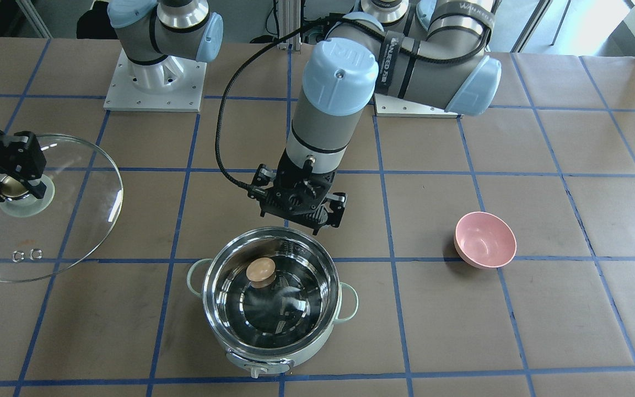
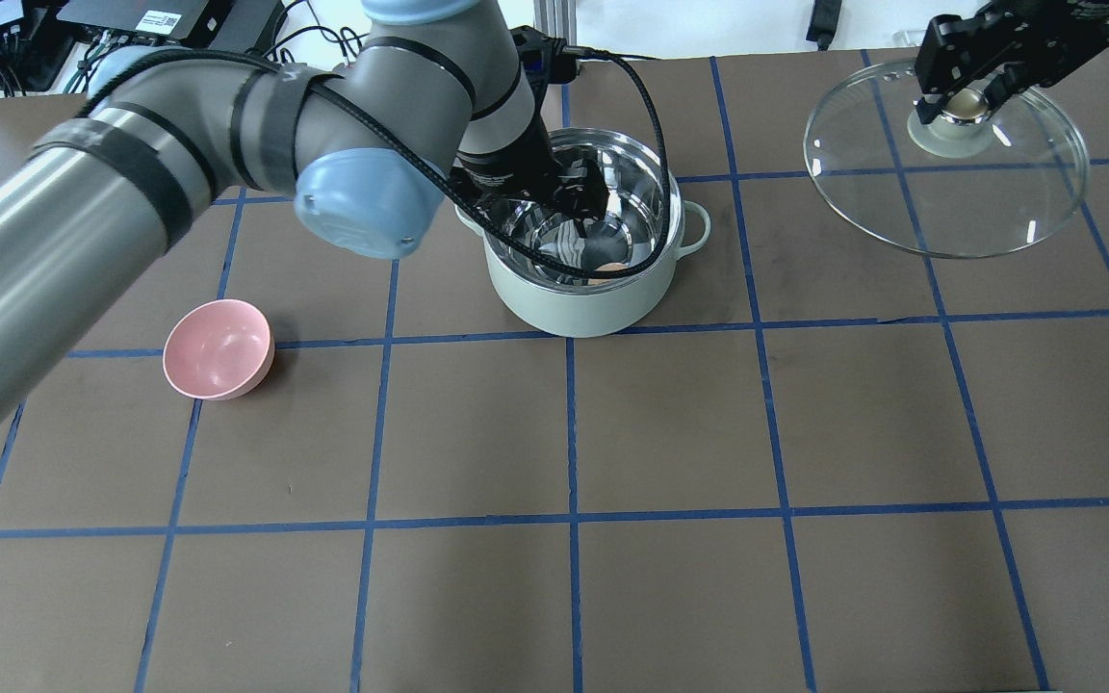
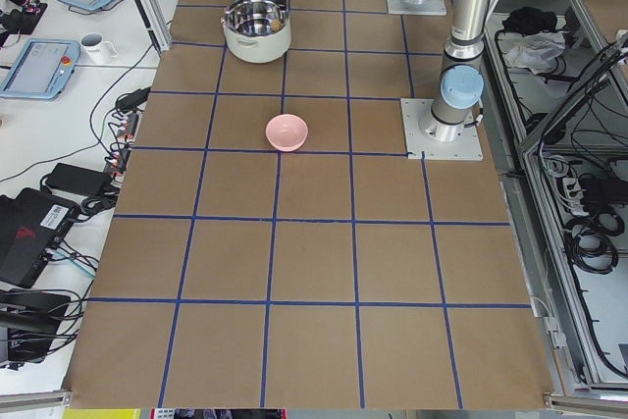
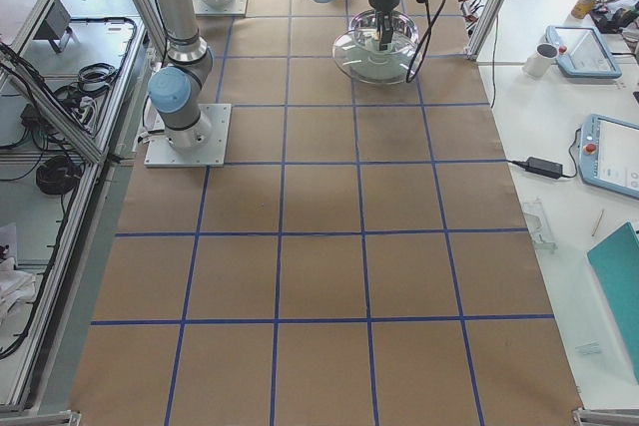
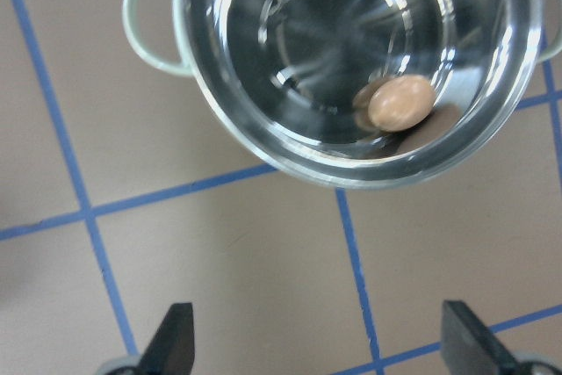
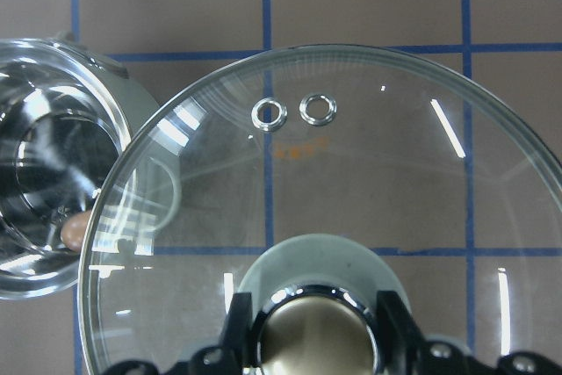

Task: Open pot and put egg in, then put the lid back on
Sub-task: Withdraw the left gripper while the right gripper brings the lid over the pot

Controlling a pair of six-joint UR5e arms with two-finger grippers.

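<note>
The mint-green pot (image 1: 317,343) stands open near the table's middle. The tan egg (image 1: 261,271) lies inside it, against the wall on the robot's side; it also shows in the left wrist view (image 5: 401,101). My left gripper (image 5: 320,350) is open and empty. It hovers above the pot's rim on the robot's side (image 2: 579,204). My right gripper (image 2: 964,101) is shut on the beige knob (image 6: 316,337) of the glass lid (image 2: 901,197). It holds the lid off the table, to the pot's right as the robot sees it.
A pink bowl (image 2: 218,348) sits on the robot's left side of the table, apart from the pot. The left arm's black cable (image 1: 224,160) loops down beside its wrist. Blue tape lines grid the brown table.
</note>
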